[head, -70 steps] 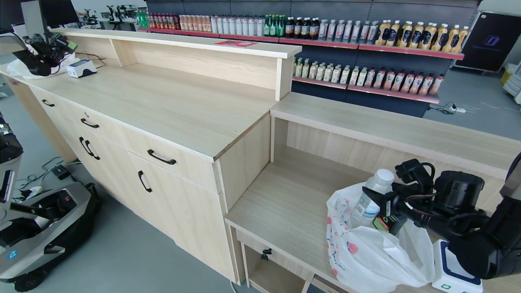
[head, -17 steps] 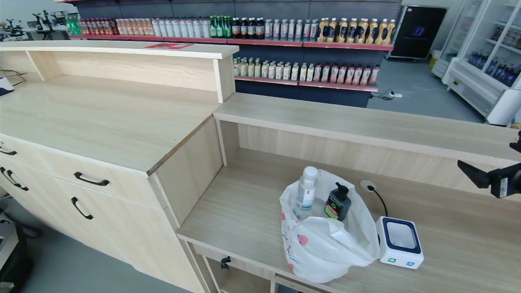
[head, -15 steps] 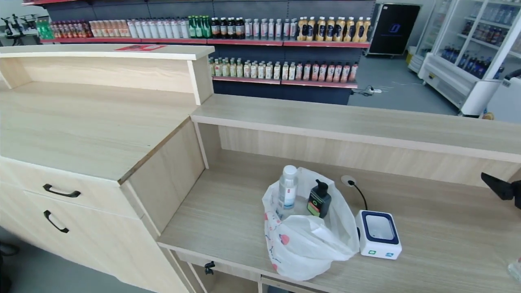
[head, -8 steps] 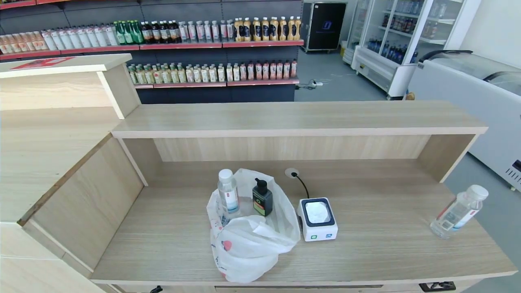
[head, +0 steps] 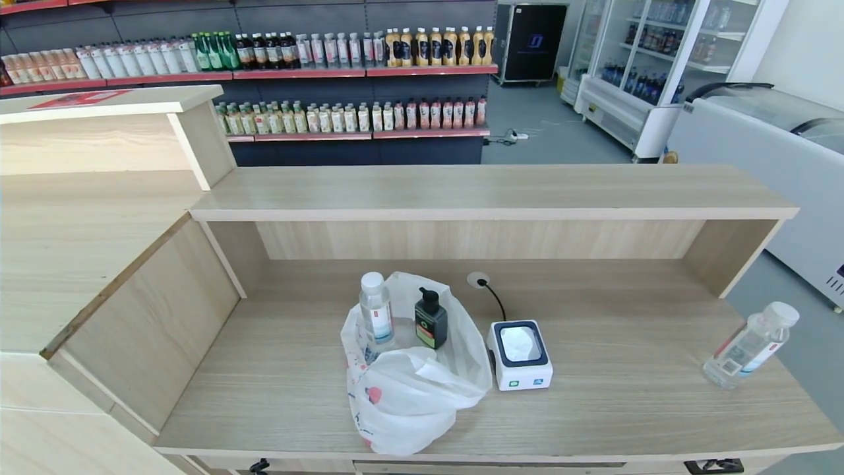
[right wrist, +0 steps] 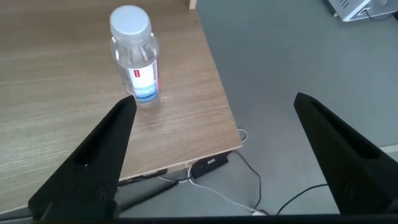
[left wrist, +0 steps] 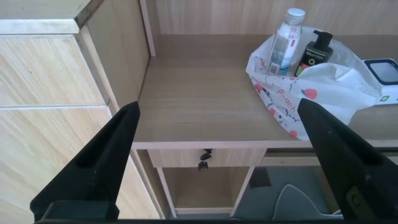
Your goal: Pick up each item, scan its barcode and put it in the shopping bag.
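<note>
Bottle (right wrist: 134,59) with red-and-blue label (right wrist: 144,82) (print illegible) near counter (right wrist: 62,130) edge; left pincer (left wrist: 217,106) and right pincer (right wrist: 214,99) gaping, empty

Wooden counter (head: 626,402), drink shelves (head: 343,69) behind, glass-door fridge (head: 649,46), chest freezer (head: 745,145)

Clear bottles: 2. One bagged bottle (head: 376,310), one loose bottle (head: 750,345) at 3 o'clock on the counter (head: 626,396).
Pump bottle (head: 431,322): 1.
Shopping bag (head: 409,396): 1.
Scanner (head: 520,354): 1.
Shelved drink rows (head: 343,119) at 12 o'clock: 2 (single bottles too small to count).
</note>
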You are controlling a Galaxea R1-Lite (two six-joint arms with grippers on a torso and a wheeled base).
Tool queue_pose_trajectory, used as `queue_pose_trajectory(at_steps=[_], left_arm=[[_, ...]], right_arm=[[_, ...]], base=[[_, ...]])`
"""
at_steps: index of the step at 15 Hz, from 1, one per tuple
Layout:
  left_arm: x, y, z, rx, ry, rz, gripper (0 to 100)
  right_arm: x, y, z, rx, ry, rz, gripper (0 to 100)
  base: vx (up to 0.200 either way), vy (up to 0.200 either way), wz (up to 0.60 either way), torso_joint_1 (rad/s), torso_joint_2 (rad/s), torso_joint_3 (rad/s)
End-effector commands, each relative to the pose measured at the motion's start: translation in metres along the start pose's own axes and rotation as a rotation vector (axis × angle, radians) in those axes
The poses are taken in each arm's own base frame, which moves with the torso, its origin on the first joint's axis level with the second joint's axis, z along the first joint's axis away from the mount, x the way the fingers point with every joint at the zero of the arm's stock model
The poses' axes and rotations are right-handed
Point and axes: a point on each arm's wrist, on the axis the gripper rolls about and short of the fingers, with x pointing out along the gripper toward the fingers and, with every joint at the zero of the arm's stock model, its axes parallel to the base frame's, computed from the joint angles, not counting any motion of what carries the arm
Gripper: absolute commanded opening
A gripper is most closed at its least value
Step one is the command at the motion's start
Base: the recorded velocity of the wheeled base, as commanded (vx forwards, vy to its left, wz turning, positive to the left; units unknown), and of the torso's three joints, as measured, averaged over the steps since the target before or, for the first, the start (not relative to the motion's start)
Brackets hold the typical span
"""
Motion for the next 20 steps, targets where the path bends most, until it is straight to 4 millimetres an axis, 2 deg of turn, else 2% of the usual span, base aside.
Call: queue_pose_trajectory(at_steps=[1, 9, 11, 14, 15, 20], left_arm=[[0.000, 0.000, 0.000, 0.000, 0.001, 0.000, 100], [0.000, 0.000, 0.000, 0.000, 0.001, 0.000, 100], [0.000, 0.000, 0.000, 0.000, 0.001, 0.000, 100], [0.000, 0.000, 0.000, 0.000, 0.001, 0.000, 100], [0.000, 0.000, 0.000, 0.000, 0.001, 0.000, 100], [0.000, 0.000, 0.000, 0.000, 0.001, 0.000, 100]], right_arm=[[0.017, -0.006, -0.020, -0.002, 0.054, 0.022, 100], [0.061, -0.016, -0.050, -0.082, 0.018, 0.023, 100], [0.074, -0.015, -0.052, -0.105, -0.003, 0.038, 100], [0.088, -0.009, -0.048, -0.113, -0.018, 0.075, 100], [0.100, 0.000, -0.045, -0.115, -0.031, 0.114, 100], [0.128, 0.027, -0.043, -0.152, -0.064, 0.211, 100]], base=[[0.000, 0.000, 0.00, 0.000, 0.00, 0.000], [0.000, 0.000, 0.00, 0.000, 0.00, 0.000], [0.000, 0.000, 0.00, 0.000, 0.00, 0.000], [0.000, 0.000, 0.00, 0.000, 0.00, 0.000], [0.000, 0.000, 0.00, 0.000, 0.00, 0.000], [0.000, 0.000, 0.00, 0.000, 0.00, 0.000]])
